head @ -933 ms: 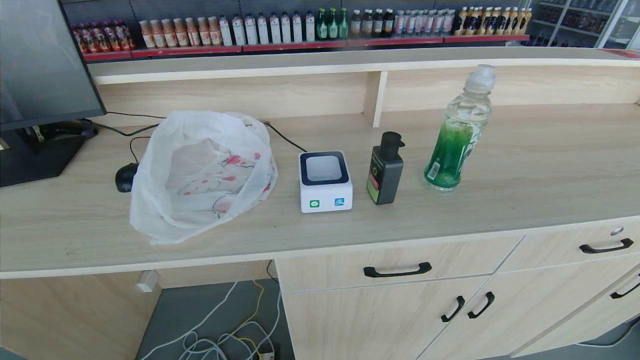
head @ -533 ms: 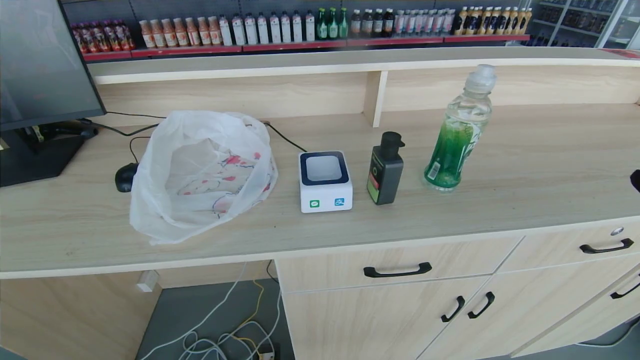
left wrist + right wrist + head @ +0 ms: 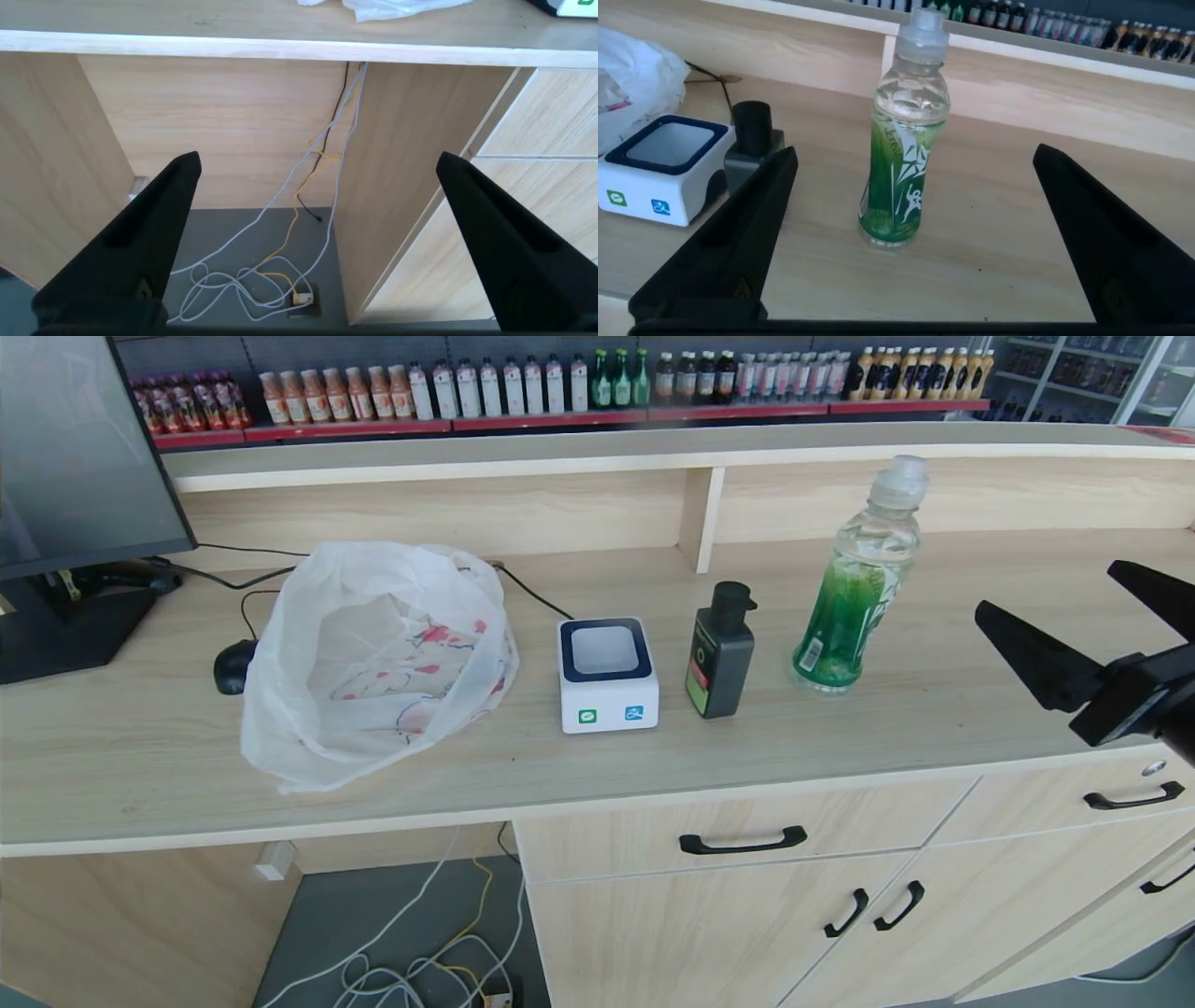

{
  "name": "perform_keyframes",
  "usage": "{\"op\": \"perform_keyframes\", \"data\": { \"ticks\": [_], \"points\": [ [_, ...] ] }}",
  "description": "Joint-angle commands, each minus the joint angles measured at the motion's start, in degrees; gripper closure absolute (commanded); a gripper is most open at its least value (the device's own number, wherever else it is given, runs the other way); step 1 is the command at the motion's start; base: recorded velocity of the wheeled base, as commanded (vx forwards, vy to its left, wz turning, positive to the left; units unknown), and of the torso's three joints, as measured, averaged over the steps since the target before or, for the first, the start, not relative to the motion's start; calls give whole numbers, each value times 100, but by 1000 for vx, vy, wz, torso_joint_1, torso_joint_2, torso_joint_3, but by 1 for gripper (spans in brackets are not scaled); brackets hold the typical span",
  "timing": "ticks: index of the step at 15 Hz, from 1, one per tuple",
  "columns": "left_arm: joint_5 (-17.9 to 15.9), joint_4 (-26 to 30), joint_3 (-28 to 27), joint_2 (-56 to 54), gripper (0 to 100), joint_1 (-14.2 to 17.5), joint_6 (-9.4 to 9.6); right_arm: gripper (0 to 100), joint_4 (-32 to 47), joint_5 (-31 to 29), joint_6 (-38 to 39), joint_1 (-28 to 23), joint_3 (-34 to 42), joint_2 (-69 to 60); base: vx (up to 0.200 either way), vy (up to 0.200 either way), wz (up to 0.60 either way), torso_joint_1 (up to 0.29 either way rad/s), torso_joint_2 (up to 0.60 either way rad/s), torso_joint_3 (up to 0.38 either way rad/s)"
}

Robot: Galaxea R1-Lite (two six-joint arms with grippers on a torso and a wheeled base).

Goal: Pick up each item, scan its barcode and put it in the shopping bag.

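At the far left of the wooden counter stands a dark monitor, and a black mouse lies just beside the shopping bag. The bag is thin, white and translucent, with red and dark print showing through its crumpled folds. It slumps on the counter with its mouth gaping wide. To its right sits the scanner, a small white box with a dark blue frame around a pale window on top and two little coloured squares on its front. Next comes a dark grey pump bottle, upright, squarish, with a black pump head and a red and green label on its side. Near it, a little farther right and back, stands a taller clear plastic bottle with a green label, a barcode low on its side and a pale translucent cap. The right gripper hangs over the counter's right end, apart from that bottle, its black fingers spread wide and holding nothing. The left gripper sits low, in front of the gap under the counter, its fingers likewise spread apart and bare.
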Motion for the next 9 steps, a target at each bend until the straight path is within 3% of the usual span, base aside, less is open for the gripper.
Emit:
{"op": "perform_keyframes", "data": {
  "ticks": [1, 4, 9],
  "points": [
    [1, 0, 0, -2, 0, 4, 6, 0, -156, -266, -5, 424, -13, 598, 0, 0, 0, 0, 0, 0],
    [1, 0, 0, -2, 0, 4, -2, 0, -165, -1171, 171, 1259, 13, 862, 0, 0, 0, 0, 0, 0],
    [1, 0, 0, -2, 0, 4, -2, 0, -516, -1681, 381, 1417, -31, 1398, 0, 0, 0, 0, 0, 0]
  ]
}}
